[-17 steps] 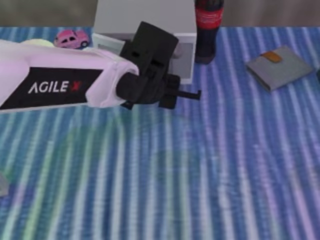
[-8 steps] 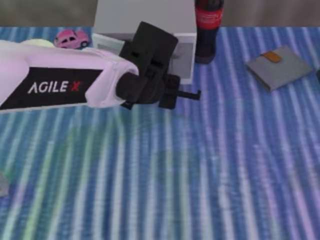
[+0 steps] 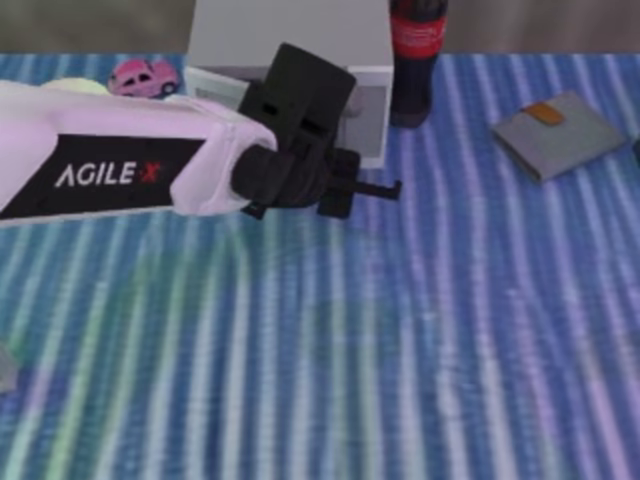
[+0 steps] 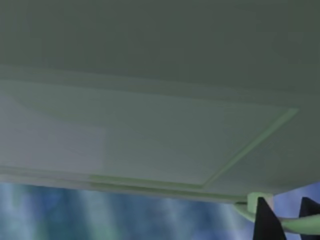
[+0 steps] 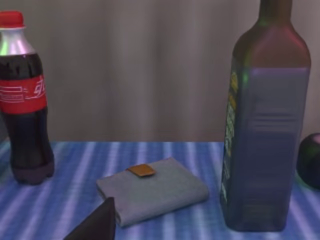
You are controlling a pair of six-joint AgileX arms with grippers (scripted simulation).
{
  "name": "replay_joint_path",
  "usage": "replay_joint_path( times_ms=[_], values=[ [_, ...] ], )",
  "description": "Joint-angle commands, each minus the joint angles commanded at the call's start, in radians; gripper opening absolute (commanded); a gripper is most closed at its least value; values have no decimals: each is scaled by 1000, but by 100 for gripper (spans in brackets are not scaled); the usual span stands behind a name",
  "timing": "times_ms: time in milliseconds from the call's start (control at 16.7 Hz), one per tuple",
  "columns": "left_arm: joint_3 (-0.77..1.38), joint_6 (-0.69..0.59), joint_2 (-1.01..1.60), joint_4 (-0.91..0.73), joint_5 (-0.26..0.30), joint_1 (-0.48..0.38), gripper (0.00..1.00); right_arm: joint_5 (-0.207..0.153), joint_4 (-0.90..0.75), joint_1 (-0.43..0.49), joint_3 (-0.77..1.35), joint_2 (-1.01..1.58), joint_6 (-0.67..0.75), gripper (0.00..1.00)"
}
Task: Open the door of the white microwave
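One arm works: we hold our left hand (image 3: 385,187) against the door (image 3: 365,122) of the white microwave (image 3: 290,40) at the table's far edge, fingers straddling its handle (image 4: 250,210) to pull, though we cannot tell if they grip.

- Soft, even light falls across the striped table (image 3: 420,330); shadows are faint.
- A green-tinged sheen mottles the white microwave (image 4: 150,75) seen close up.
- The cola bottle (image 5: 24,100) carries a small highlight near its cap.
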Motion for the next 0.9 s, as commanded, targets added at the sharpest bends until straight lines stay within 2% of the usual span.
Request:
replay_joint_path(
  times_ms=[420, 900],
  values=[
    [0, 0, 0, 0, 0, 0, 0, 0, 0, 0, 0, 0, 0, 100],
    [-47, 50, -31, 23, 41, 14, 0, 0, 0, 0, 0, 0, 0, 100]
  ],
)
